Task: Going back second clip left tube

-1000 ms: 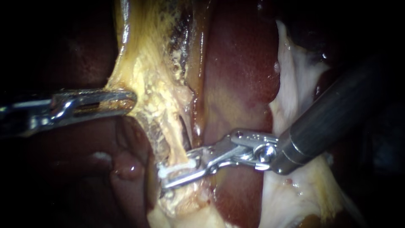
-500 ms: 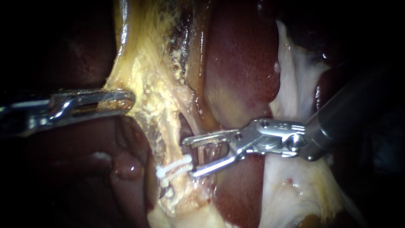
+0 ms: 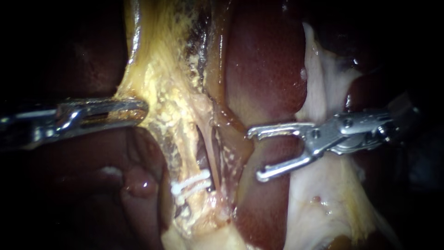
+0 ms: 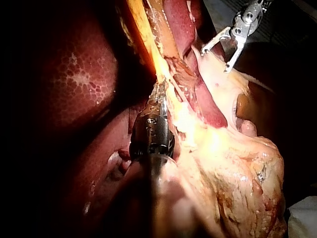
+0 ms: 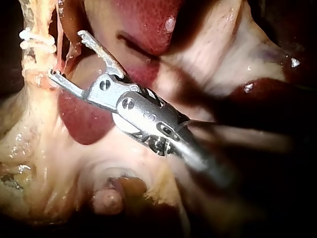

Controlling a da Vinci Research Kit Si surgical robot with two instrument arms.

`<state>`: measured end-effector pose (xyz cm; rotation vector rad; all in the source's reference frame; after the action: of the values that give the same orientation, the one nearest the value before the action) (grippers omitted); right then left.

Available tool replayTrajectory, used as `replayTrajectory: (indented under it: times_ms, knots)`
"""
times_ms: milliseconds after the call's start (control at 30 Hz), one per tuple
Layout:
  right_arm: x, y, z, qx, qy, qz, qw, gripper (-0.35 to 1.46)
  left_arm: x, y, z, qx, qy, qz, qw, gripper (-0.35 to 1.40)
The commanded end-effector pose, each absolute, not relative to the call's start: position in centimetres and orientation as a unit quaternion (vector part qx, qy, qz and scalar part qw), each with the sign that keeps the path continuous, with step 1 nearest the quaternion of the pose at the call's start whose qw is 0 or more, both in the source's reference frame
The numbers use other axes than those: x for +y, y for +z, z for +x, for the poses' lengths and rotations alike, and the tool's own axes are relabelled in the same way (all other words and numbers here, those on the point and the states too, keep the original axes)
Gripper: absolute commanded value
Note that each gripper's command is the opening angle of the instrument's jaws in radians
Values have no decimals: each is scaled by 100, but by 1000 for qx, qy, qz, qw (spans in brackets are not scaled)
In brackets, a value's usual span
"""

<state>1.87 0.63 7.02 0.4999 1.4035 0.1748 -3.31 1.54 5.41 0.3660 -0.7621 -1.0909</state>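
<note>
Clips [image 3: 192, 183] show as two white bars, close together, across the left tube [image 3: 189, 155]. They sit low on that pale yellow strand, where it runs down beside the dark red liver [image 3: 266, 69]. A thinner strand [image 3: 215, 153] lies just to the tube's right, bare of clips.

The right instrument [image 3: 254, 155] comes in from the right, its shaft mostly in shadow. Its hand is released: the two jaws stand wide apart and grasp nothing. It hangs in front of the liver, to the right of both strands and apart from the clips. Pale tissue [image 3: 323, 92] lies behind its wrist. In the right wrist view the open hand of this instrument [image 5: 66, 54] points toward the clips [image 5: 37, 40]. The lower jaw tip is near the yellow strand just below them, though contact cannot be judged.

The left instrument [image 3: 141, 111] comes in level from the left. Its hand is clenched on the yellow tissue [image 3: 162, 92] at that tissue's left edge, above the clips and well apart from them. In the left wrist view its tip [image 4: 159, 91] is sunk into the same yellow tissue [image 4: 171, 99]. The right instrument [image 4: 215, 59] is ahead of it, open and well clear.
</note>
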Motion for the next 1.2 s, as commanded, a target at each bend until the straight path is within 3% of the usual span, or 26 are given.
replayTrajectory:
  times_ms: [33,333,767,1200]
  knots:
    - [64,700,185,637,79,227,732,60,154,541,-331,-351,-503,169,771,-35]
    - [66,685,183,640,70,217,734,60,151,561,-339,-352,-503,164,772,-35]
    - [64,686,184,640,70,216,734,60,141,647,-391,-326,-495,174,786,-35]
    - [63,683,185,641,68,214,734,60,137,645,-395,-325,-494,176,787,-35]
